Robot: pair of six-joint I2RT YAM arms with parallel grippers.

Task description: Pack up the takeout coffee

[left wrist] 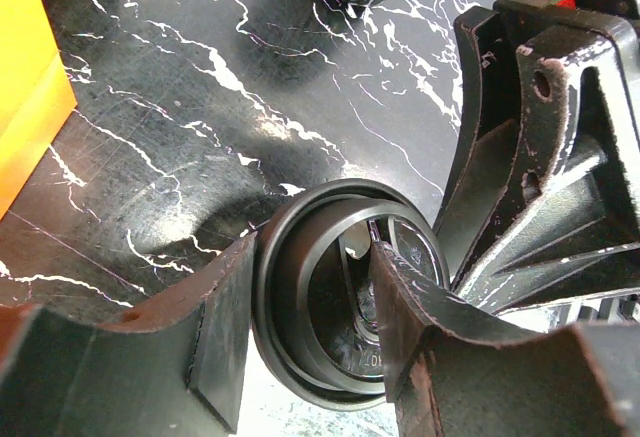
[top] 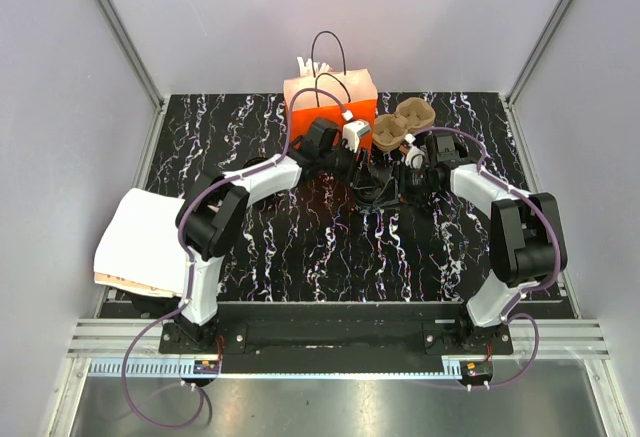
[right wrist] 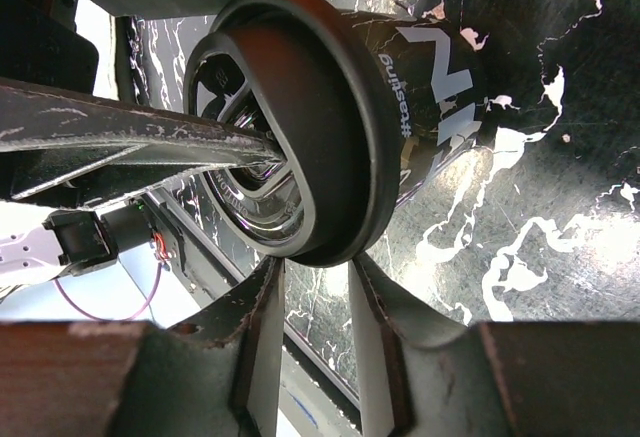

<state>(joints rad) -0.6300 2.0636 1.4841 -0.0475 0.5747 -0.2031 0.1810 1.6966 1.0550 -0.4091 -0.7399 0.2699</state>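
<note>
— Where's the small black disposable coffee cup (right wrist: 420, 87)?
— Above the middle of the black marbled bench (left wrist: 200, 107), tipped sideways, near the orange paper bag (top: 330, 97). The left fingers (left wrist: 215, 347) clamp it, probably for a handover.
— And the right fingers (right wrist: 375, 347)?
— Narrowly spread at its rim. I can't tell if they grip.

A lab test cell – grey wall panels (top: 320, 17), aluminium framing (top: 120, 32), marbled tabletop (top: 300, 247).

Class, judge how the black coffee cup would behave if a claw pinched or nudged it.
The coffee cup looks like printed disposable ware, so it is probably light and easily dented by a hard pinch. Its round lid suggests it would roll if tipped sideways. The smooth sheen hints it may slip.
</note>
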